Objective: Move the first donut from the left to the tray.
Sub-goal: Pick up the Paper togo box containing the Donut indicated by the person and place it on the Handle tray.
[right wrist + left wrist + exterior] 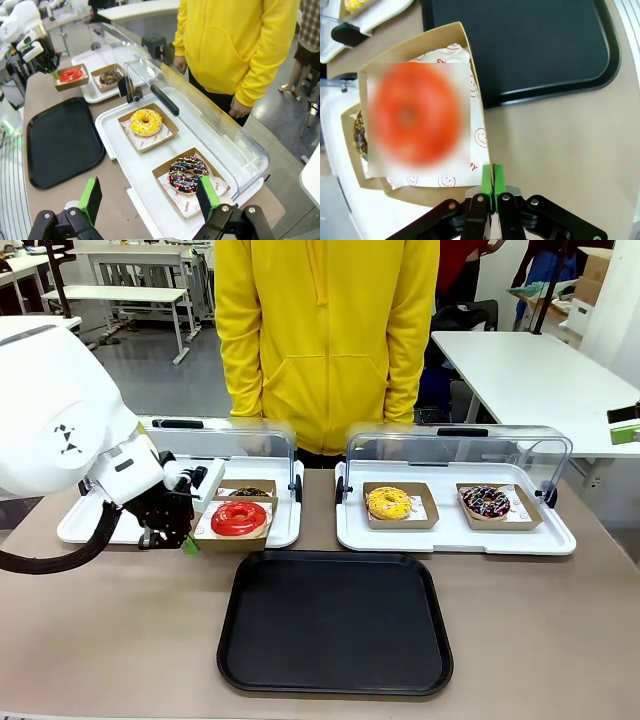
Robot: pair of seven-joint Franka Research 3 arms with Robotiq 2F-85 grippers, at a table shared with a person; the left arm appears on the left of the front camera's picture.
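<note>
Red donut: sits in its cardboard holder, held in the air by the left end effector just off the front edge of the left white display tray, just beyond the black tray's far-left corner.
Left end effector: pads pinched together on the holder's thin wall at its left corner.
Right end effector: pads spread wide, gripping nothing, above the right display tray.
Black tray: bare, raised rim all round, open tabletop to its left.

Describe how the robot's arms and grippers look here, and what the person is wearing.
The left arm is a glossy white shell with a small black marking and a black cable below. Both the left gripper and right gripper are black with green pads. The person wears a yellow zip hoodie.
</note>
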